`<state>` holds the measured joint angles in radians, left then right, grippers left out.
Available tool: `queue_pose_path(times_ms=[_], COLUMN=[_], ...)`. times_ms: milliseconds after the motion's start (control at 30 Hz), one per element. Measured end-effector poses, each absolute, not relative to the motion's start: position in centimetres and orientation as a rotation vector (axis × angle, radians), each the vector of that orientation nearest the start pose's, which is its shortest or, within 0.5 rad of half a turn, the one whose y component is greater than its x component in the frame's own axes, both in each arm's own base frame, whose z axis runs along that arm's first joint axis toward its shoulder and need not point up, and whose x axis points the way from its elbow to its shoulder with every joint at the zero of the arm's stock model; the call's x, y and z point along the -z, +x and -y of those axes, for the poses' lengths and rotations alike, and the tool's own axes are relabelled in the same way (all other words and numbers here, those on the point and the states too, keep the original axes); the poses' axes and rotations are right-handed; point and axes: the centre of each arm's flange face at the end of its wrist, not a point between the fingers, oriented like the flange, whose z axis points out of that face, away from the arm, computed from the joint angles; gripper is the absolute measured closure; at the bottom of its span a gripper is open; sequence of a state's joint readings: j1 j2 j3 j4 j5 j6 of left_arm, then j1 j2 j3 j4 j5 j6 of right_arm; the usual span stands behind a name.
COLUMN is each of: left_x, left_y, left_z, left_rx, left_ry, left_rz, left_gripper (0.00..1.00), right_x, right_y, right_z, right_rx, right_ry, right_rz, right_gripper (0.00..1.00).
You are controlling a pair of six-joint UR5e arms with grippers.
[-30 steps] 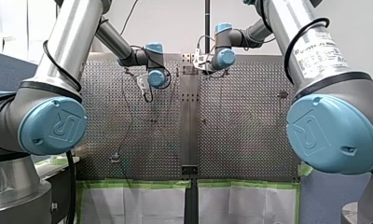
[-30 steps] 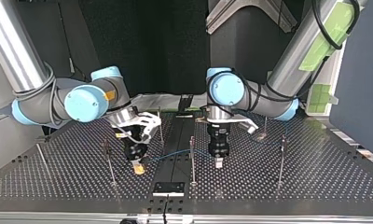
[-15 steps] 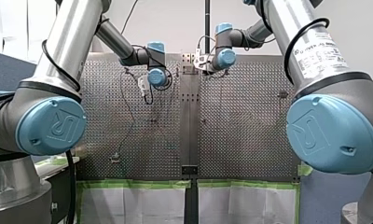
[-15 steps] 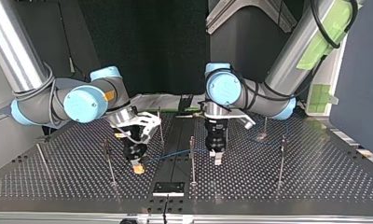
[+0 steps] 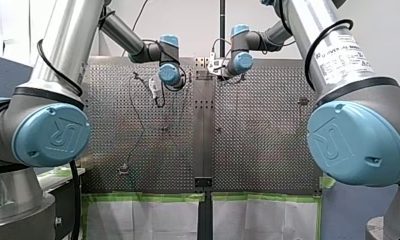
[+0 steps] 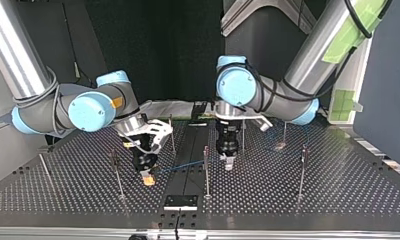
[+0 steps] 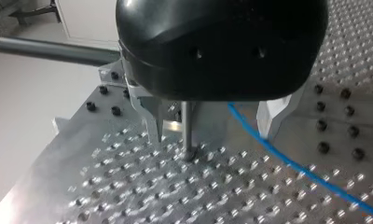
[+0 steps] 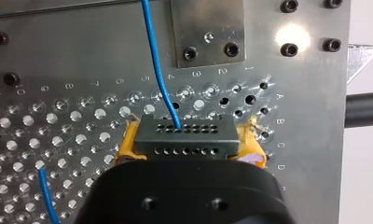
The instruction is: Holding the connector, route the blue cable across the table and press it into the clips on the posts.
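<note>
Cable routing is under way on the perforated table (image 6: 313, 200). The grey connector (image 8: 183, 136) is gripped between the yellow pads (image 8: 128, 147) of the right pincer (image 6: 148, 178), which is held low over the table to the left of the middle post (image 6: 206, 172) in the top view. The blue cable (image 6: 180, 165) is led from the connector across to that post and meets it part-way up; whether it is seated in a clip cannot be told. The left pincer (image 6: 228, 164) is held just to the right of the post, pointed down, with its 2 fingers (image 7: 153, 116) spread wide and nothing held. In the left wrist view a thin post (image 7: 186, 126) is seen between them, and the cable is run just beside the pale finger (image 7: 270, 116). The step in hand is judged to be the pressing of the cable at this post. For the next move, the cable would need to be kept taut by the right pincer while the left pincer is raised further, away from the post, without the post itself being snagged.
</note>
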<state>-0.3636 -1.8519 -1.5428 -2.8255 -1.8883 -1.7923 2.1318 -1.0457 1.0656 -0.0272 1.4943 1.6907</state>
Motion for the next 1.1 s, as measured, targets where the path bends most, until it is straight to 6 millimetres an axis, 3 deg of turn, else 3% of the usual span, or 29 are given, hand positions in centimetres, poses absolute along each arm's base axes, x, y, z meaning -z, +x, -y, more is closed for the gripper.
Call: queue_pose_path(times_ms=[167, 433, 867, 1100], left_x=[-37.3, -38.2, -38.2, -38.1], left_y=[50.0, 47.2, 40.9, 39.1], left_z=[31.6, 31.4, 32.5, 34.2], left_rx=[0.236, 0.264, 0.237, 0.224], left_ry=[-0.114, -0.109, -0.019, -0.001], left_rz=[-1.559, -1.522, -1.547, -1.515], left_gripper=[0.0, 0.0, 0.0, 0.0], right_x=[-42.3, -41.8, -38.7, -37.4], right_y=[49.1, 48.5, 47.2, 46.1], right_z=[52.3, 52.1, 51.8, 52.2], right_rx=[-1.736, -1.694, -1.609, -1.573], right_ry=[1.639, 1.68, 1.725, 1.736], right_rz=[0.957, 0.992, 1.041, 1.066], right_gripper=[1.0, 1.0, 1.0, 1.0])
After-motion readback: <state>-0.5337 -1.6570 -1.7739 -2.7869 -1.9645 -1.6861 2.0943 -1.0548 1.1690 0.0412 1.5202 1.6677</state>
